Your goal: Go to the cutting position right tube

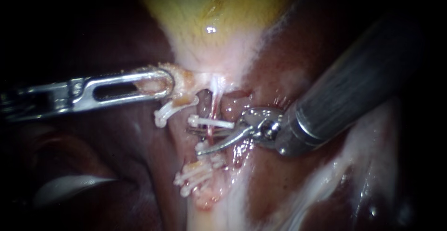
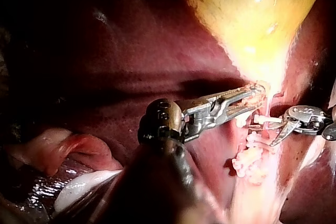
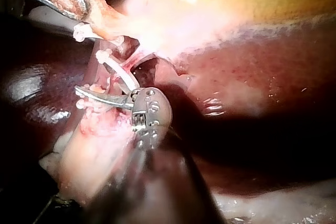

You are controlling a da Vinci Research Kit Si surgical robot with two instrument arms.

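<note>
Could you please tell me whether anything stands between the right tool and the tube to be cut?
Nothing visible does. The right tool has open blades astride the thin tube, between the white clip nearer the gallbladder and the clips farther down. The left tool grips the gallbladder's neck, off to one side.

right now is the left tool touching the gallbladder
Touching. The endoscope view shows the left tool with its jaws shut on pale tissue at the neck of the gallbladder, and tissue fills the slotted jaw tip. The right wrist view agrees.
</note>
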